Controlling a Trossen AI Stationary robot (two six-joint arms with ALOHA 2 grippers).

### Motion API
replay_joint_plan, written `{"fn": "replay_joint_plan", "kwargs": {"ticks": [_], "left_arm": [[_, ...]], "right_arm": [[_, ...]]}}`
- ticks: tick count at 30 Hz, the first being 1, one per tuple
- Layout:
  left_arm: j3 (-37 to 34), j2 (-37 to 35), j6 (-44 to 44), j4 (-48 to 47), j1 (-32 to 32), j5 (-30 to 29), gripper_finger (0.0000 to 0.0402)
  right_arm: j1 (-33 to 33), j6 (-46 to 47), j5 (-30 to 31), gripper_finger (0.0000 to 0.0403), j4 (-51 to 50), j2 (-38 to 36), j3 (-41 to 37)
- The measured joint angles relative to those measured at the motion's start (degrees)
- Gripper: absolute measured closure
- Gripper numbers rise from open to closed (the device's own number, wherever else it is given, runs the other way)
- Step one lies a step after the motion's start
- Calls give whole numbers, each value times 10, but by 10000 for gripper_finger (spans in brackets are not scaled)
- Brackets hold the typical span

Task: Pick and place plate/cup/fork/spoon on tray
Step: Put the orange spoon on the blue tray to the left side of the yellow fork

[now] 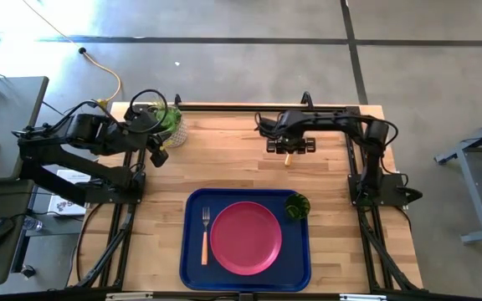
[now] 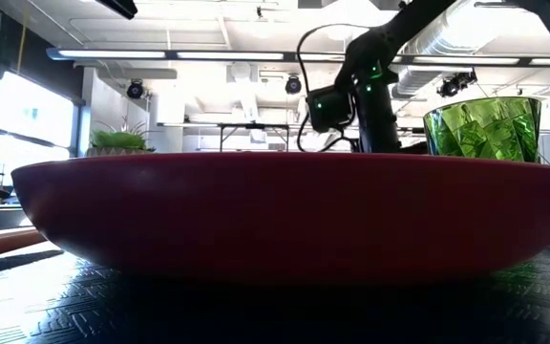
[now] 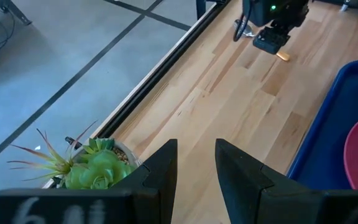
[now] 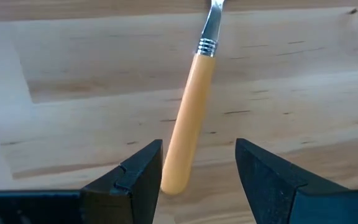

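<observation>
While the left arm sat at the table's left rear corner, its hand (image 1: 159, 155) hung just beside the succulent (image 1: 167, 119), spiky green rosette in a pale round pot. Left fingers (image 3: 160, 174) were dark, blocky and wedge-shaped, slightly apart with a narrow gap, nothing between them.

Table (image 1: 224, 159) was pale wood, butcher-block planks with visible grain.

Tray (image 1: 192, 267) sat at front centre: dark blue plastic, rectangular, rounded corners, raised rim, fine ribbed texture on the floor in the low view. Fork (image 1: 205, 234) lay flat in the tray's left part, silver tines pointing to the rear, slim orange-yellow handle, just beside the plate. Plate (image 1: 246, 237) was round, pink-red, smooth, raised rim, filling the middle of the tray. Cup (image 1: 297, 206) stood upright at the tray's rear right corner, dark green, translucent, faceted wall; beside the plate, contact not clear.

Spoon (image 4: 188, 118) was off the tray, lying flat on the bare wood at rear centre-right. Only the glossy orange-yellow handle, a ribbed metal collar and a bit of silver neck showed; the bowl was out of frame.

Right hand (image 1: 289, 147) hovered over the spoon's handle end. Right fingers (image 4: 135, 174) were wide apart, one either side of the handle tip, not touching it.
</observation>
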Motion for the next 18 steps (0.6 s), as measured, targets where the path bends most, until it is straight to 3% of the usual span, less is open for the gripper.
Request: {"fn": "replay_joint_plan", "kwargs": {"ticks": [8,18], "left_arm": [[0,0,1,0,0,2,302],[0,0,1,0,0,2,302]], "right_arm": [[-32,-25,-8,211,23,7,-1],[-53,-34,-50,211,103,4,-62]]}}
